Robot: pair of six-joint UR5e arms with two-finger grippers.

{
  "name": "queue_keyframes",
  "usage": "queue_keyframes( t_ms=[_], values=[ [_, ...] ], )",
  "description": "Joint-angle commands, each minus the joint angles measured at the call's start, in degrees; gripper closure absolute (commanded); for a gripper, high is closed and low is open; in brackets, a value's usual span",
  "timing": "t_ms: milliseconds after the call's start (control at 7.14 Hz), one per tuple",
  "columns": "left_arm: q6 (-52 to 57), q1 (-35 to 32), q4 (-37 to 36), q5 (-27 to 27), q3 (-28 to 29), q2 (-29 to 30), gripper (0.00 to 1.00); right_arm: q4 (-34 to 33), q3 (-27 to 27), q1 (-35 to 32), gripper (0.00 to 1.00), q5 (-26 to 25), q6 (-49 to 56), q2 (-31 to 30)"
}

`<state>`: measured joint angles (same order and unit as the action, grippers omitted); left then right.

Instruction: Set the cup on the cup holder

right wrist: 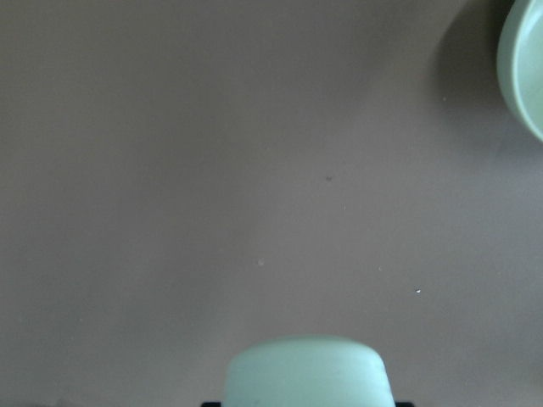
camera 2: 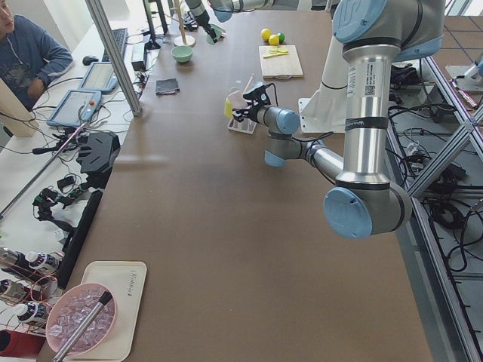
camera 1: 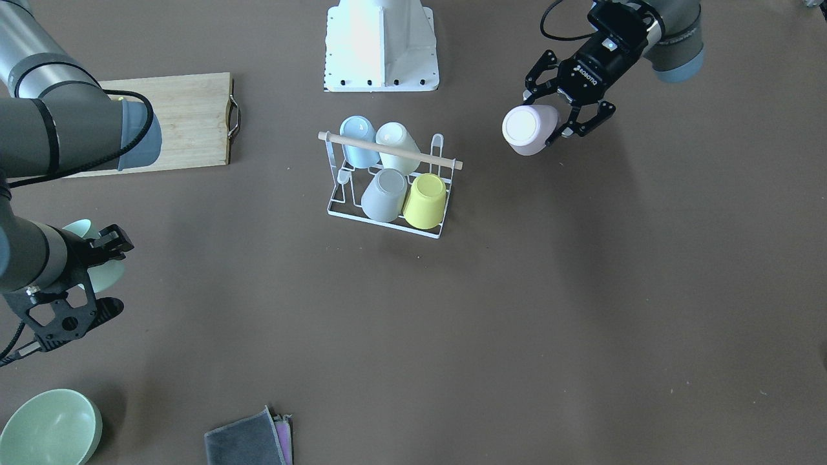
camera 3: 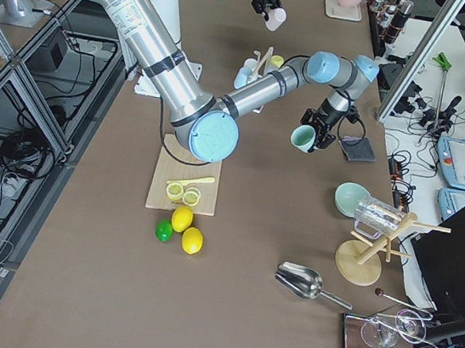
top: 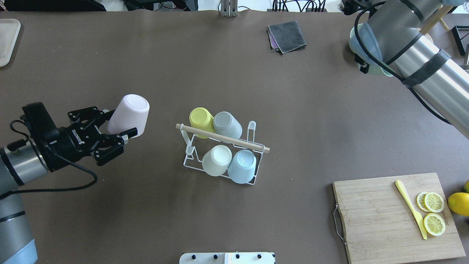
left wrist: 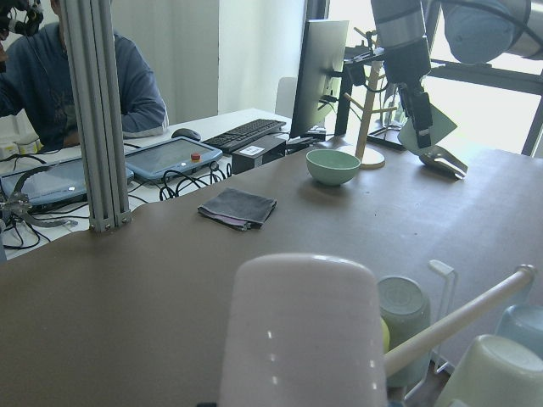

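The cup holder [top: 251, 127] is a white wire rack with a wooden rod handle [top: 221, 137], standing mid-table. It carries a yellow [top: 200, 120], a grey [top: 227, 124], a cream [top: 217, 160] and a blue cup [top: 242, 165], all upside down. One peg at each end [top: 190, 148] is bare. My left gripper [top: 119, 126] is shut on a pale pink cup [top: 129, 114], held tilted above the table left of the rack. My right gripper [camera 1: 106, 271] is shut on a mint green cup [camera 1: 81, 230], held far to the right; the cup also shows in the right wrist view [right wrist: 305, 369].
A wooden cutting board [top: 381, 220] with lemon slices [top: 433, 201] and a yellow knife [top: 410, 209] lies at the near right. A grey cloth [top: 287, 35] and a green bowl [camera 1: 48, 429] sit at the far side. The robot base [camera 1: 381, 45] is on the near side of the rack.
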<state>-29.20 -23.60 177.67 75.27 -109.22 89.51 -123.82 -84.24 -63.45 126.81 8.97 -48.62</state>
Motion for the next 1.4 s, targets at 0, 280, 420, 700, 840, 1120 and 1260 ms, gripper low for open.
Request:
queue_keyframes(
  t_ms=[0,280,420,700,840,1120,1260],
  values=[
    [0.2,13.4,4.5,-22.4,1.7,2.3,0.82,3.0,-12.1,-4.6,1.00,2.3,-3.2,-4.7],
    [0.4,18.2,4.5,-30.6,2.3,2.7,0.87,16.4,-18.7,-5.5,1.00,2.4,-11.8,-11.6],
    [2.5,20.2,4.5,-33.8,4.5,5.0,0.86,26.0,-17.8,-5.2,1.00,2.0,-18.2,-12.1],
    [3.2,20.3,4.4,-33.9,6.6,9.3,0.87,41.0,-16.7,-4.9,1.00,1.6,-26.2,-12.5],
    [3.3,20.2,4.4,-33.9,6.8,10.4,0.87,48.1,-16.8,-4.1,1.00,0.4,-32.5,-12.3],
    [4.7,20.2,4.2,-33.8,7.7,12.6,0.87,62.1,-17.2,0.5,1.00,-7.9,-41.1,-12.8],
    [4.8,20.1,4.1,-33.7,7.9,13.4,0.86,69.7,-16.9,4.8,1.00,-16.4,-42.3,-13.3]
  ],
)
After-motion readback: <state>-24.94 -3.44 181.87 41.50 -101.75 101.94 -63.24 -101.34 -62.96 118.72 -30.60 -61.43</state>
